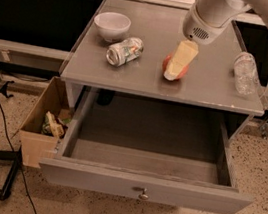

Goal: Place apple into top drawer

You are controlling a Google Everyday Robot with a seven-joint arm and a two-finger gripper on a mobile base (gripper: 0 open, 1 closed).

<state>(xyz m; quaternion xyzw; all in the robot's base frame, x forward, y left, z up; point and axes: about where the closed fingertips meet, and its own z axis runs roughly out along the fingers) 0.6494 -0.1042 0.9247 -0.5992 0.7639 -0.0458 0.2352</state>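
The red-orange apple (169, 69) lies on the grey table top (203, 84), near its middle. My gripper (175, 67), with pale yellow fingers, reaches down from the white arm right over the apple and covers most of it. The top drawer (141, 186) stands pulled wide open below the table top, its inside bare, with a small round metal knob (144, 195) on its front panel.
A white bowl (112, 25) and a crushed can (125, 51) lie on the left of the table top. A clear plastic bottle (245, 72) lies at the right. A brown cardboard box (43, 122) with rubbish stands on the floor at the left.
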